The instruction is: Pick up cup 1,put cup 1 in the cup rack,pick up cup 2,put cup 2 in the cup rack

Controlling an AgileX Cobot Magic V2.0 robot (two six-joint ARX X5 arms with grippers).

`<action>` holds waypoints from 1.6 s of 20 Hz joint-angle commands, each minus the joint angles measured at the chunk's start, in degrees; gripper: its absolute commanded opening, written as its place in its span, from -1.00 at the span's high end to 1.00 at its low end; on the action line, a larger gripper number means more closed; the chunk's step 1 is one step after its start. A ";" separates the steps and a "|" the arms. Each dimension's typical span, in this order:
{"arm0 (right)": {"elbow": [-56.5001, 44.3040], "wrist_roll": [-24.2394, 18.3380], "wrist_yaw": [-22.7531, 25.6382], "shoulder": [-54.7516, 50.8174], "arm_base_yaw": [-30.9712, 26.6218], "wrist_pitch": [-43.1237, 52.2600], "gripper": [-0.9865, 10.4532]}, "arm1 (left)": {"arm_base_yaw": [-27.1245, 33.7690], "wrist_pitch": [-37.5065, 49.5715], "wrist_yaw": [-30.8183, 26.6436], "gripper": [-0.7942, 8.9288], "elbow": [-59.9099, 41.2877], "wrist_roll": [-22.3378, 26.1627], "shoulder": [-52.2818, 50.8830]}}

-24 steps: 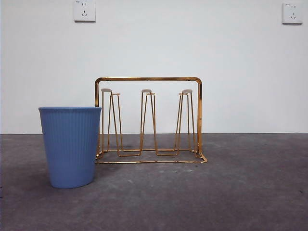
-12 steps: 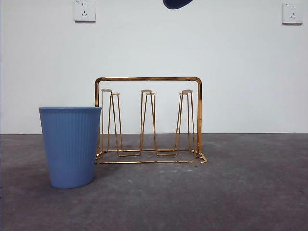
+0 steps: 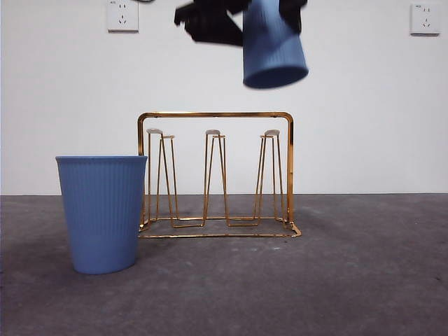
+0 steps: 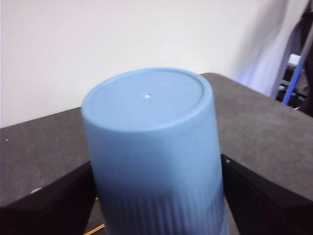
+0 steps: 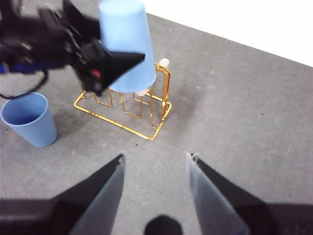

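Observation:
My left gripper (image 3: 262,14) is shut on a ribbed blue cup (image 3: 273,49) and holds it upside down, slightly tilted, high above the right pegs of the gold wire cup rack (image 3: 215,115). The cup's flat base (image 4: 146,98) fills the left wrist view between the two jaws of the left gripper (image 4: 156,208). The right wrist view shows the held cup (image 5: 124,44) over the rack (image 5: 169,88). A second blue cup (image 3: 103,213) stands upright at the rack's left end, also seen in the right wrist view (image 5: 29,120). My right gripper (image 5: 154,166) is open and empty, high above the table.
The dark grey table (image 3: 350,280) runs to a white wall with two sockets (image 3: 122,15) (image 3: 425,19). The rack's pegs are bare. The table's far edge shows in the right wrist view (image 5: 274,56).
The left gripper has come down into the front view from the top with the inverted cup, now hanging over the rack's right side. The standing cup and the rack have not moved.

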 commanded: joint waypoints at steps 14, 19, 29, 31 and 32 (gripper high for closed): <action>-0.33 -0.39 0.20 -0.20 0.02 -1.62 0.44 | 0.11 5.64 -3.76 0.85 -0.17 -1.44 9.27; -0.33 -0.44 0.20 -0.20 0.02 -2.08 0.44 | 0.20 5.73 -4.17 0.85 -0.17 -3.28 12.76; -0.33 -0.63 0.20 -0.20 0.02 -2.05 0.44 | 0.07 3.30 -4.15 0.85 -0.17 -7.19 18.60; -0.33 -0.63 0.22 -0.20 0.02 -2.08 0.44 | 0.04 2.49 -4.13 0.85 -0.17 -8.20 19.37; -0.33 -0.63 0.20 -0.20 0.02 -2.03 0.44 | 0.04 1.84 -4.15 0.85 -0.17 -8.31 19.47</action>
